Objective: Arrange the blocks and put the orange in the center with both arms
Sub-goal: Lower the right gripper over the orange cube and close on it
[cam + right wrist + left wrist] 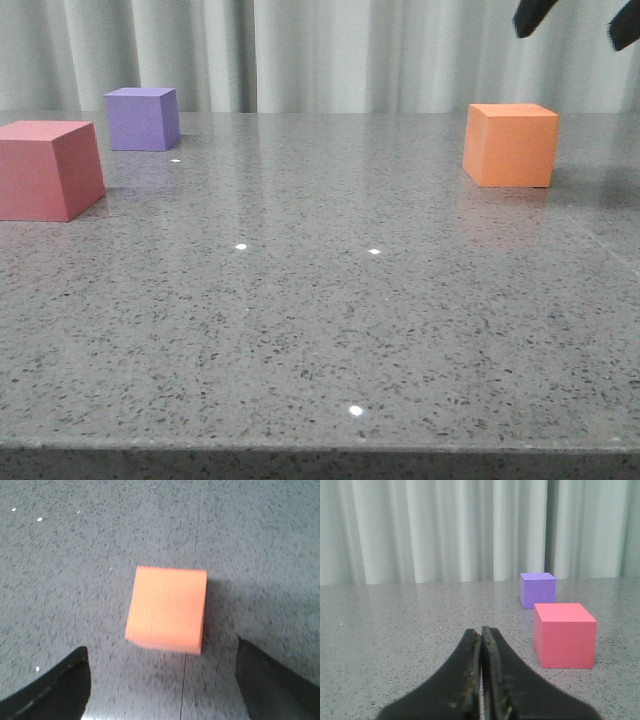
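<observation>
The matte orange foam-like cube [511,145] is seen resting on the speckled grey stone table [320,330], and the coming move is judged to turn on one relation: the right end effector [577,22] is held above that cube and a little to its right, well clear of its top face. In the right wrist view the orange cube [167,609] lies ahead of the spread fingers [52,690], centred between them but not yet enclosed; nothing is grasped, and the gap is wider than the cube. No long axis can be named, the faces being alike, though the cube is turned slightly against the line of the fingers. A descent straight onto it is judged to be required first.

The left end effector [481,680] is seen pressed closed on nothing, low over the table. The red-pink matte cube [565,635] lies beyond and to one side of it, apart, with the purple matte cube [538,589] just behind that. Both lie far to the left of the orange cube, so the right arm is much the nearer to it.
</observation>
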Controlling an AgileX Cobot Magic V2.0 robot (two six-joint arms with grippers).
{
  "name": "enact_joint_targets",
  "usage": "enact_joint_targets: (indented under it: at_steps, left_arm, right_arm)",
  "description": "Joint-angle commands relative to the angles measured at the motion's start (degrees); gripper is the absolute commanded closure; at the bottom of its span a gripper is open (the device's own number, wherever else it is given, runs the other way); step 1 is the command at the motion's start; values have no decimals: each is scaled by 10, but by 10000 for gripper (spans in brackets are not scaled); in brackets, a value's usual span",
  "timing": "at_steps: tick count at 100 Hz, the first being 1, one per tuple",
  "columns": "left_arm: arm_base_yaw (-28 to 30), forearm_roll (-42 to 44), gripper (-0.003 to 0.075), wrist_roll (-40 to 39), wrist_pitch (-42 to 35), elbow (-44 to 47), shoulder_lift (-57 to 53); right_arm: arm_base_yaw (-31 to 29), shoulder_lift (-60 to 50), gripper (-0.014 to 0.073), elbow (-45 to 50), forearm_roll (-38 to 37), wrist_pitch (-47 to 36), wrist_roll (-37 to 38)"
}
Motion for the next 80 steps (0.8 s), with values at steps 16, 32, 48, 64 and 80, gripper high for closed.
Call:
enact_joint_targets:
  at_steps: [16,32,48,64,80]
  left_arm:
    - [-4,0,741,1,-47,25,-21]
    - [-4,0,741,1,-47,25,-21]
    - [-4,0,741,1,-47,25,-21]
    - [-4,0,741,1,-47,25,-21]
    - [-4,0,741,1,-47,25,-21]
  right_arm:
    - [0,69,2,-83,-8,-32,-7]
    - [0,107,2,-97,-8,-34,-7]
    - [0,131,2,-97,-8,-30,-7]
    - [0,142,64,-97,-8,-22,-7]
    - [0,142,275,-97,-8,-13,-7]
